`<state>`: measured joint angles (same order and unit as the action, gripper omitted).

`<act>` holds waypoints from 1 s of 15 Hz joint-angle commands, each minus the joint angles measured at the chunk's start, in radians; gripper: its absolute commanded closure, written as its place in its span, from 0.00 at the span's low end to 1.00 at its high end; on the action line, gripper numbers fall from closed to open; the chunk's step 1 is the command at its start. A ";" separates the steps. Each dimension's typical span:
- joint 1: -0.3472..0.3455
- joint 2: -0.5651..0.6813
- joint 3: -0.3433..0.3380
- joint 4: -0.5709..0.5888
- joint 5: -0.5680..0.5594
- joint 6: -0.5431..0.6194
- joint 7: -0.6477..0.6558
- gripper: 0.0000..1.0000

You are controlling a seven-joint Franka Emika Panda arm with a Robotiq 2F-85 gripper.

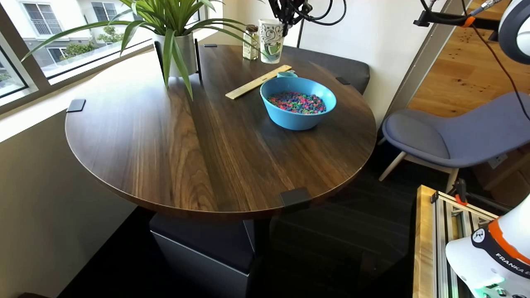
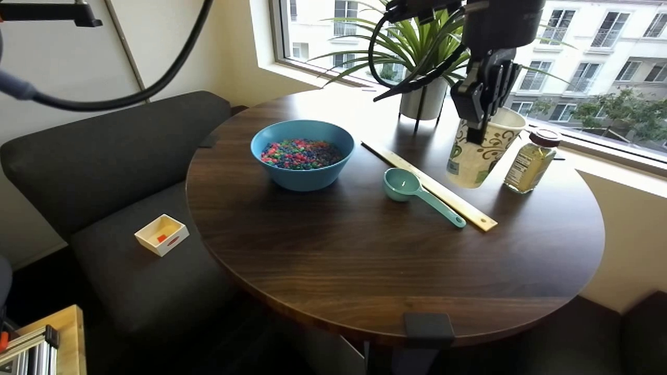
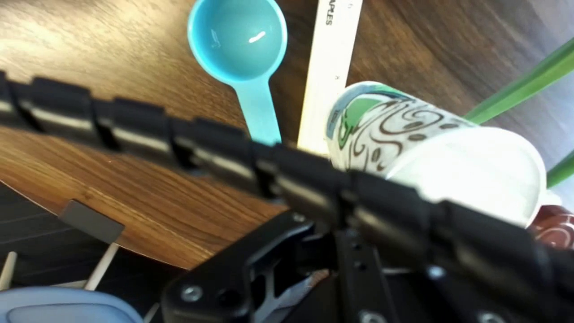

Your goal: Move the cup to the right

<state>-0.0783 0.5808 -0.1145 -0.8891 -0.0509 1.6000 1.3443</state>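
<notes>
The round counter carries most things here. In an exterior view the plant stands on its left side, and the blue bowl sits nearer and to the right. The claw hangs at the upper wall of the cup, partly in front of it. It is pinching the paper, though a cable crosses the wrist view and hides its tips.

In an exterior view the cup looks upright, on the far side beyond the bowl; whether its base rests on the counter or just over it is unclear. The step in hand could be the end of the grasp or the start of the carry, though the setting down before a release could look alike, and I cannot tell which it is. If the carry is still to come, the next move calls for a level shift right, and whose right is meant is uncertain; if the cup is being set down, it calls for opening the claw to let the cup go.

In an exterior view the bottle stands just right of the cup. The ruler lies just left there, with the scoop beside it.
</notes>
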 commanded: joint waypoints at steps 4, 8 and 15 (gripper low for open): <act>-0.019 0.118 0.013 0.163 0.058 -0.055 0.056 0.99; 0.006 0.149 -0.017 0.189 -0.006 -0.023 0.059 0.99; 0.009 0.175 -0.018 0.212 -0.036 -0.022 0.070 0.99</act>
<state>-0.0769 0.7234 -0.1223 -0.7175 -0.0734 1.5851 1.3895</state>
